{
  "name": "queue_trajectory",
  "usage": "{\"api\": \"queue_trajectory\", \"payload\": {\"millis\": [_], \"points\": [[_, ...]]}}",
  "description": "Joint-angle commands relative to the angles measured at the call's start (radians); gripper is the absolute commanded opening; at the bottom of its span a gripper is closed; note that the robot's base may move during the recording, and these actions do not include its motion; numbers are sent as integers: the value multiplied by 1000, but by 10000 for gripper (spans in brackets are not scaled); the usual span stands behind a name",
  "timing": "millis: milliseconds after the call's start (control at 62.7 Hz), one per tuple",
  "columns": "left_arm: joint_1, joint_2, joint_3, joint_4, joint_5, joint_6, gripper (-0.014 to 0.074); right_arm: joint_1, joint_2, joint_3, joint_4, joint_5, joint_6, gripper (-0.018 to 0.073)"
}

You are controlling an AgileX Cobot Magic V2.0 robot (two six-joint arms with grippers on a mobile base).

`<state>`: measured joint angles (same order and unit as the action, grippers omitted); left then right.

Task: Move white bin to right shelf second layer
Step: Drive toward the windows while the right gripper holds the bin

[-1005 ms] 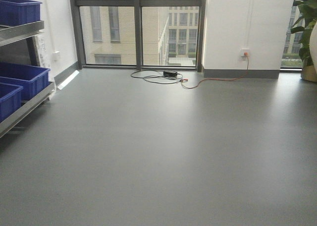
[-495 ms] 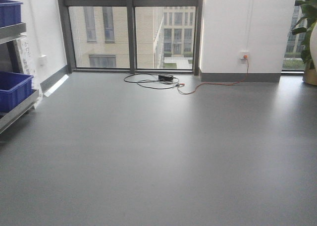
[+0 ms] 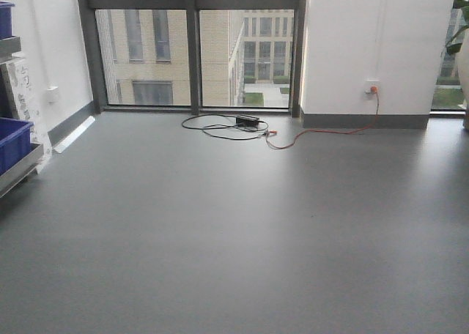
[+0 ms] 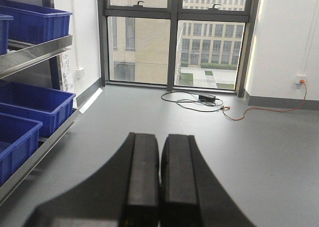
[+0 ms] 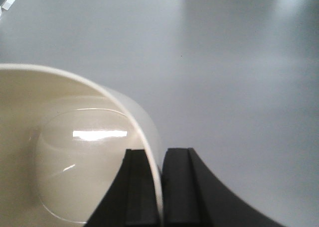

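The white bin (image 5: 65, 152) fills the lower left of the right wrist view, glossy and cream-white, with its inside facing the camera. My right gripper (image 5: 160, 155) is shut on the bin's rim, one finger inside the wall and one outside, holding it above the grey floor. My left gripper (image 4: 159, 137) is shut and empty, its fingers pressed together and hanging over the floor. No shelf tier with white roller lanes shows in any view.
A steel rack (image 4: 35, 50) with blue crates (image 4: 35, 100) stands to the left; its edge shows in the front view (image 3: 15, 169). Black and orange cables (image 3: 234, 125) lie on the floor by the window, leading to a wall socket (image 3: 372, 89). A plant (image 3: 462, 34) is at the far right.
The front view has moved forward: the rack with blue crates has slid almost out of the left edge, and the window and cables have shifted.
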<state>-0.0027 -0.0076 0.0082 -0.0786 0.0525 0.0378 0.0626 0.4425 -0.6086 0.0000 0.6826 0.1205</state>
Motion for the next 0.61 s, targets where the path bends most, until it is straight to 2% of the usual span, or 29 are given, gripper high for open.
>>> {"api": "queue_trajectory", "payload": {"millis": [0,590], "points": [[1,-16,27,-7,-81,-4,85,-5,3,-28,5,-92,-1,49],[1,-16,27,-7,-81,-4,85,-5,3,-28,6,-92,-1,49]]}}
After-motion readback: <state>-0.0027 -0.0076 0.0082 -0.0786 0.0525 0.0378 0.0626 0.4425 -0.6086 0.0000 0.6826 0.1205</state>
